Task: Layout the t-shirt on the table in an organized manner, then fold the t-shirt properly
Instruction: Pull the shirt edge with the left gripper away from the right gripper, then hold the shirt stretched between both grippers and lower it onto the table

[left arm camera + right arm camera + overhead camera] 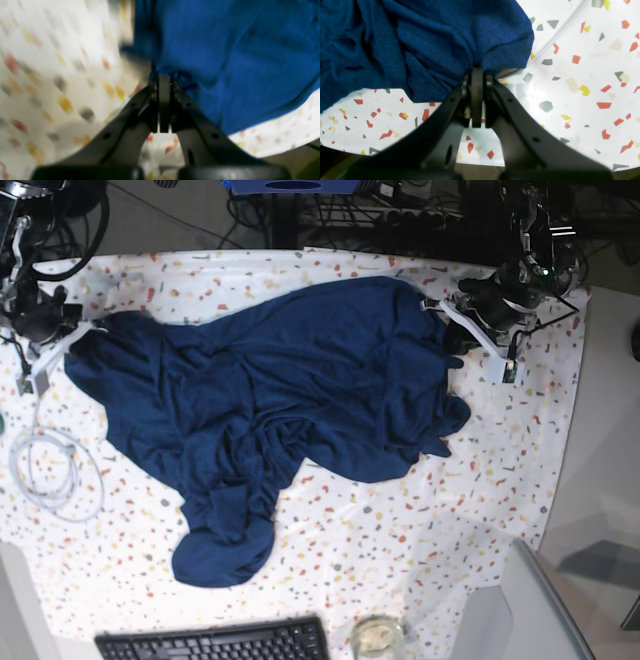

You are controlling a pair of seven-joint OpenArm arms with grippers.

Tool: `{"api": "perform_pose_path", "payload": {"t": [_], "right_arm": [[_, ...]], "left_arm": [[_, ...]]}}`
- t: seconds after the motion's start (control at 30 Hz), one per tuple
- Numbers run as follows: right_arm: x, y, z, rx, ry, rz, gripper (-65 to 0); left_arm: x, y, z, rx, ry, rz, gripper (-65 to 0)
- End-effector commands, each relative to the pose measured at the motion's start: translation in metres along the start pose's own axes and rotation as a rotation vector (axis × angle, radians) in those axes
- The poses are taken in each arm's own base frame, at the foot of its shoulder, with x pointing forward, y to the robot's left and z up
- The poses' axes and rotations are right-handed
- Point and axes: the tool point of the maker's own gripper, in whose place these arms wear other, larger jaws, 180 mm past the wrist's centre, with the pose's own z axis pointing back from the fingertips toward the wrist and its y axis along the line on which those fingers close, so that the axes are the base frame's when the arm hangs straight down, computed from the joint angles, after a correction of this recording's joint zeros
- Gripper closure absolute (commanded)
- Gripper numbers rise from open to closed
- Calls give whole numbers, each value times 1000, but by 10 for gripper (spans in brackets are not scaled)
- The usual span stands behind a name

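The dark navy t-shirt (290,400) lies rumpled and spread across the speckled table (480,470), with one bunched part trailing toward the front edge. My left gripper (452,342) is at the shirt's right edge in the base view. In the blurred left wrist view that gripper (163,75) is shut on a pinch of t-shirt (225,55) fabric. My right gripper (88,330) is at the shirt's far left edge. The right wrist view shows the right gripper (477,71) shut on the t-shirt (420,45) hem, just above the table (582,75).
A coiled white cable (55,470) lies on the cloth left of the shirt, and a clear tube (555,37) runs past the right gripper. A black keyboard (215,642) and a glass jar (377,635) sit at the front edge. A plain grey surface (600,480) borders the right side.
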Motion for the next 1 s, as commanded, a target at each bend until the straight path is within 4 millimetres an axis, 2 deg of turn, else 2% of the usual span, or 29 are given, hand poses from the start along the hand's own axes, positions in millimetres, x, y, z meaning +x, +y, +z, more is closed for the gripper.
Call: {"api": "perform_pose_path", "payload": {"t": [0.0,0.1,0.33,0.47,0.6,0.7,0.77,0.97], "right_arm": [[14,-4,5,-8,-43,12,0],[13,-2,5,-4,-41,17,0],[19,0,9,-3,-60,26,0],[29,2,14,-7,-90,44,0],[49,5,15,-3,-131,48,0],[65,5,16,-3,-164,48,0],[70,7,16,0,-162,51,0],[67,8,17,-2,-117,54,0]], "left_arm": [[10,7,11,17,-40,-8,0],[24,21,21,61,-85,-3,0],[30,48,36,134,-111,12,0],[50,74,54,209,-175,22,0],[79,71,51,193,-181,-46,0],[108,67,54,193,-216,-74,0],[121,67,54,194,-229,-76,0],[120,66,51,191,-213,-70,0]]}}
